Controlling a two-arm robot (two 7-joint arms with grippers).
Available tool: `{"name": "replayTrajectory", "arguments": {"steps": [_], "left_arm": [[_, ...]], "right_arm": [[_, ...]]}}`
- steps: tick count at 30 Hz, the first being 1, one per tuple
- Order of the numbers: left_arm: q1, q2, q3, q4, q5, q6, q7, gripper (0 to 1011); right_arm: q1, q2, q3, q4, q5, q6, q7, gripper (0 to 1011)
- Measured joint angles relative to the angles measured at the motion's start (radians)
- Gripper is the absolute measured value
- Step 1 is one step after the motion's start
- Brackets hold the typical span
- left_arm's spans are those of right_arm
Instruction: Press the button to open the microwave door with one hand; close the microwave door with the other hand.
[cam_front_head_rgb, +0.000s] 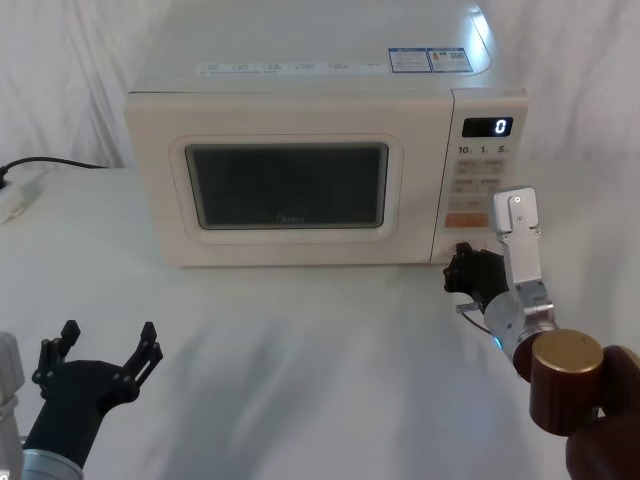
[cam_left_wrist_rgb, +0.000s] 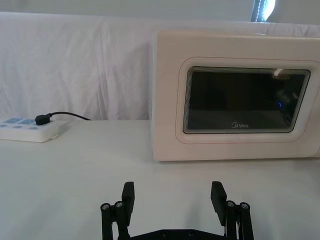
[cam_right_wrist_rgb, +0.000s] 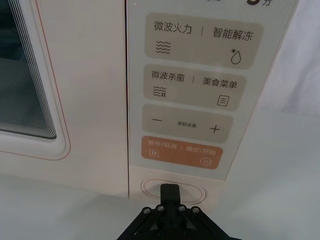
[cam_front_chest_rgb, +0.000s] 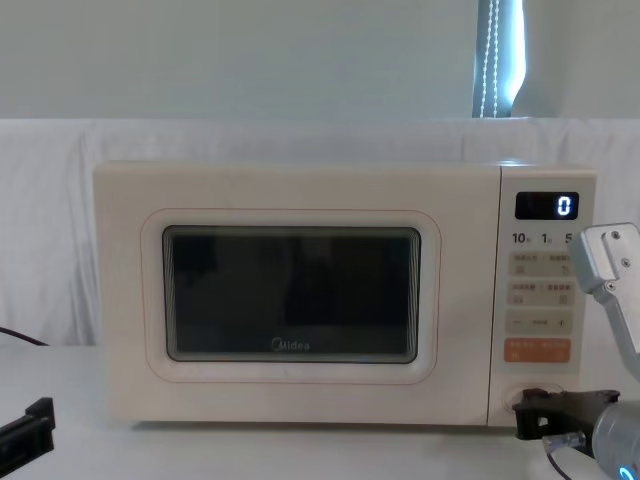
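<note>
Right gripper (cam_right_wrist_rgb: 170, 192), fingers closed together, sits on the door-release button (cam_right_wrist_rgb: 195, 188) at the control panel's foot; press straight inward, squarely centred, while the left gripper (cam_left_wrist_rgb: 172, 197) waits open, near left.

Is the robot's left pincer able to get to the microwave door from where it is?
Probably yes. The left pincer hangs open low over the table, well in front of the closed microwave door, with bare tabletop between them. The right pincer is off at the button, out of its way.
</note>
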Motion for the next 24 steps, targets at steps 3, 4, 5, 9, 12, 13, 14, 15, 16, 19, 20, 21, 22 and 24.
{"name": "replayTrajectory", "arguments": {"steps": [3, 4, 5, 9, 12, 13, 14, 15, 16, 19, 20, 21, 22, 24], "left_arm": [[0.000, 0.000, 0.000, 0.000, 0.000, 0.000, 0.000, 1001], [0.000, 0.000, 0.000, 0.000, 0.000, 0.000, 0.000, 1001], [0.000, 0.000, 0.000, 0.000, 0.000, 0.000, 0.000, 1001], [0.000, 0.000, 0.000, 0.000, 0.000, 0.000, 0.000, 1001], [0.000, 0.000, 0.000, 0.000, 0.000, 0.000, 0.000, 1001], [0.000, 0.000, 0.000, 0.000, 0.000, 0.000, 0.000, 1001], [0.000, 0.000, 0.000, 0.000, 0.000, 0.000, 0.000, 1001], [0.000, 0.000, 0.000, 0.000, 0.000, 0.000, 0.000, 1001], [0.000, 0.000, 0.000, 0.000, 0.000, 0.000, 0.000, 1001], [0.000, 0.000, 0.000, 0.000, 0.000, 0.000, 0.000, 1001], [0.000, 0.000, 0.000, 0.000, 0.000, 0.000, 0.000, 1001], [0.000, 0.000, 0.000, 0.000, 0.000, 0.000, 0.000, 1001], [0.000, 0.000, 0.000, 0.000, 0.000, 0.000, 0.000, 1001], [0.000, 0.000, 0.000, 0.000, 0.000, 0.000, 0.000, 1001]], "right_arm": [[0.005, -0.002, 0.000, 0.007, -0.001, -0.003, -0.001, 0], [0.007, -0.002, 0.000, 0.011, -0.002, -0.004, -0.001, 0], [0.009, -0.003, 0.000, 0.013, -0.002, -0.005, -0.001, 0], [0.018, -0.005, 0.000, 0.029, -0.003, -0.008, -0.002, 0], [0.023, -0.005, 0.000, 0.040, -0.003, -0.011, -0.002, 0], [0.027, -0.005, 0.000, 0.048, -0.003, -0.013, -0.002, 0], [0.028, -0.005, 0.000, 0.051, -0.003, -0.014, -0.002, 0], [0.031, -0.005, 0.001, 0.056, -0.004, -0.016, -0.002, 0], [0.033, -0.006, 0.001, 0.060, -0.004, -0.018, -0.004, 0], [0.037, -0.006, 0.002, 0.066, -0.004, -0.020, -0.005, 0], [0.039, -0.006, 0.004, 0.069, -0.004, -0.021, -0.006, 0], [0.040, -0.006, 0.004, 0.071, -0.005, -0.022, -0.006, 0], [0.040, -0.006, 0.004, 0.071, -0.005, -0.022, -0.006, 0], [0.042, -0.006, 0.006, 0.075, -0.005, -0.023, -0.008, 0]]}}
